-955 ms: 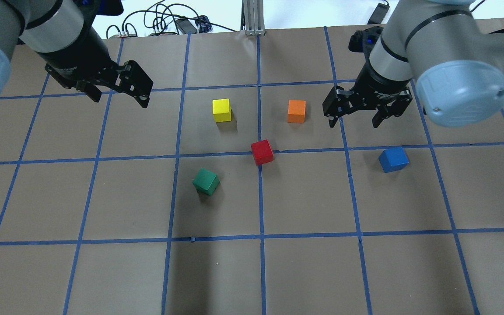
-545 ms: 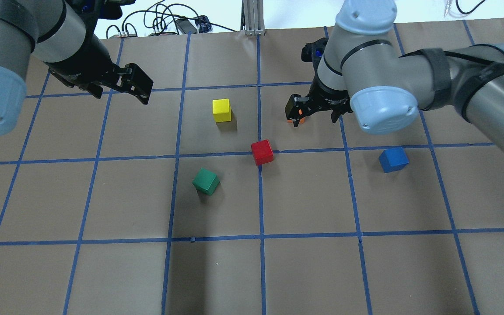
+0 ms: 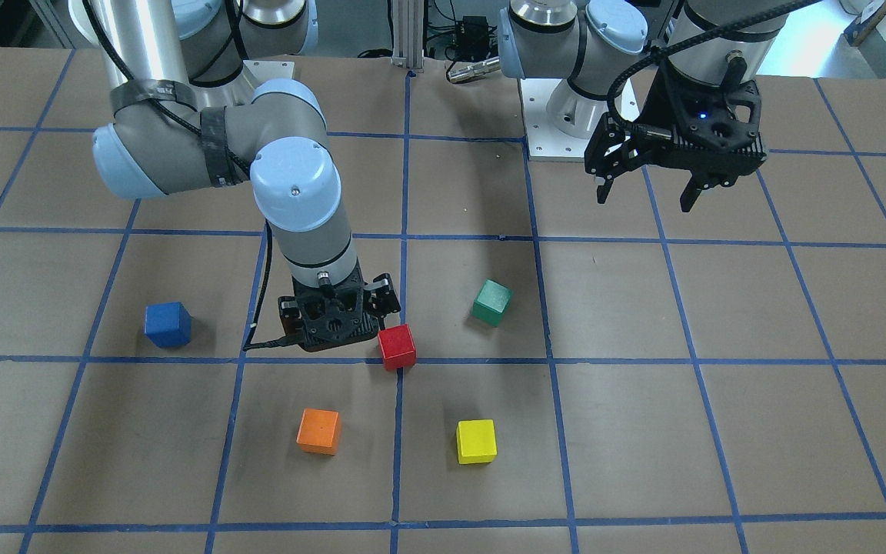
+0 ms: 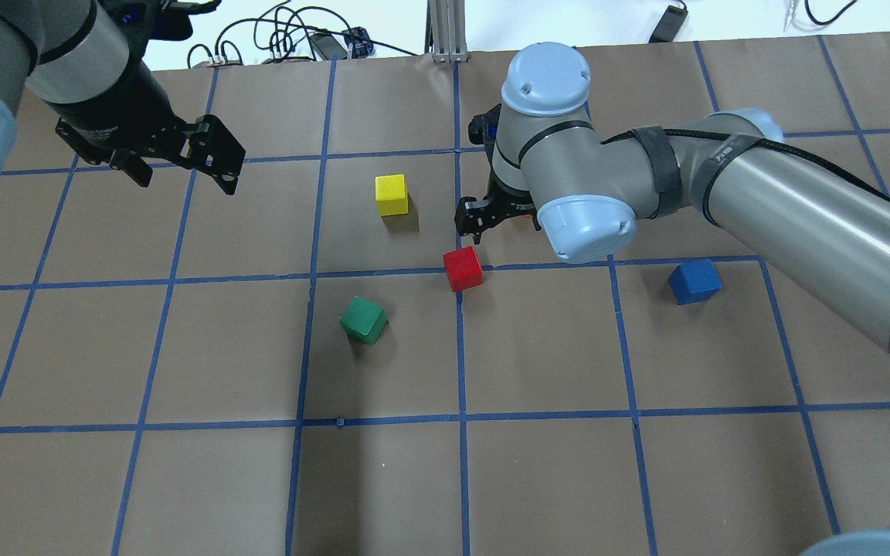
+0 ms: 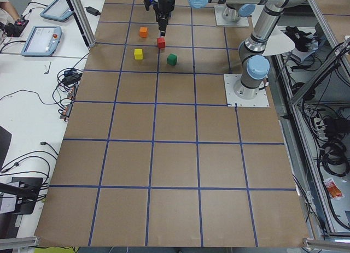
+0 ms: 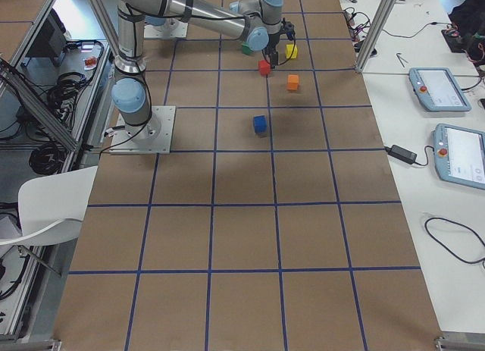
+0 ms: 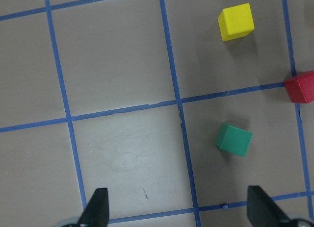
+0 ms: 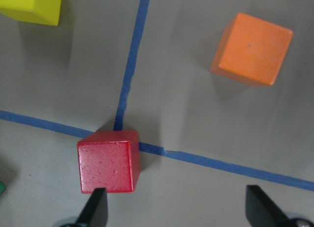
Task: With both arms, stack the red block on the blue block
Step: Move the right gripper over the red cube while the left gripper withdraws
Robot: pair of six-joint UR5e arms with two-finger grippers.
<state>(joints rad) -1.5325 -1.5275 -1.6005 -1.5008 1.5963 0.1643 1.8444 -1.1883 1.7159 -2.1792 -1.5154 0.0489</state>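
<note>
Five cubes lie singly on the bench [image 4: 182, 479], one of each colour. The red block [image 4: 463, 268] sits on a crossing of the blue tape lines. The blue block [image 4: 694, 281] lies level with it toward the robot's right, well apart, with bare brown paper between them. The yellow cube [image 4: 392, 194] and orange cube [image 3: 318, 431] lie nearer the far edge and the green cube [image 4: 364, 320] nearer the robot's edge, each with a gap to the red block. From the green cube back toward the robot's edge runs a wide stretch of bare squares. There are two arms and two tools. The right tool [image 8: 176, 214] hangs low and released, fingers spread wide, between the red and orange cubes. One fingertip [image 8: 95, 210] stands clear above the red block, which is not between the fingers; they do not touch. The left tool [image 4: 187, 181] is released too, raised over the bench on the robot's left, well apart from every cube.
</note>
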